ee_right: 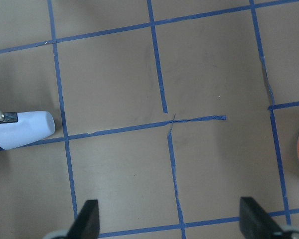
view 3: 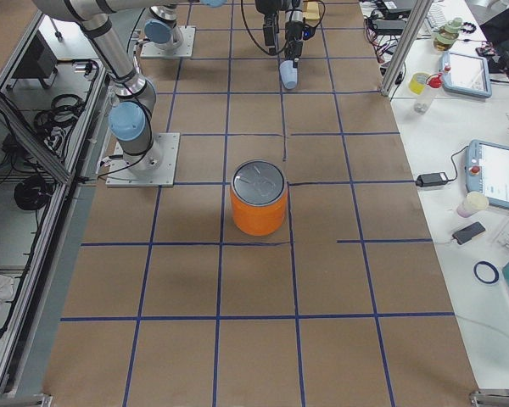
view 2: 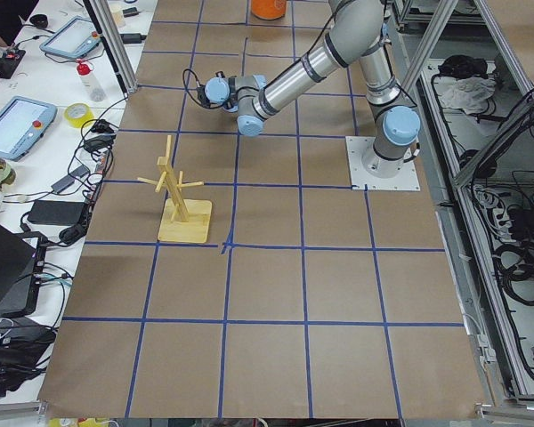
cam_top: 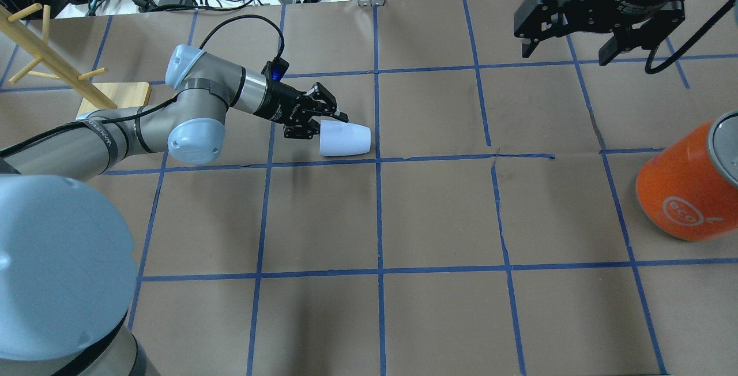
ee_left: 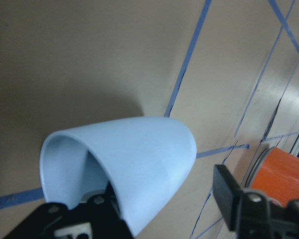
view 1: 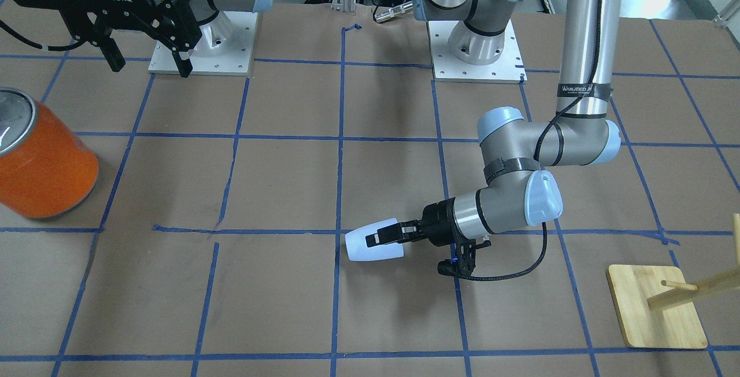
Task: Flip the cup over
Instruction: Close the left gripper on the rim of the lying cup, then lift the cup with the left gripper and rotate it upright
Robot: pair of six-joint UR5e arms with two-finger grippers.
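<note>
The pale lavender-blue cup (cam_top: 345, 138) lies on its side on the brown table, rim toward my left gripper and base pointing away from it. It also shows in the front view (view 1: 373, 241), the right wrist view (ee_right: 25, 129) and close up in the left wrist view (ee_left: 134, 164). My left gripper (cam_top: 328, 125) is low at the cup's rim and open. One finger is inside the cup and the other finger (ee_left: 234, 199) is outside, a small gap off the wall. My right gripper (cam_top: 571, 41) is open and empty, high above the table's far right.
A large orange can (cam_top: 686, 191) with a silver top stands at the right side of the table. A wooden mug tree (cam_top: 57, 70) on a square base stands behind my left arm. Blue tape lines grid the brown table (cam_top: 438, 214).
</note>
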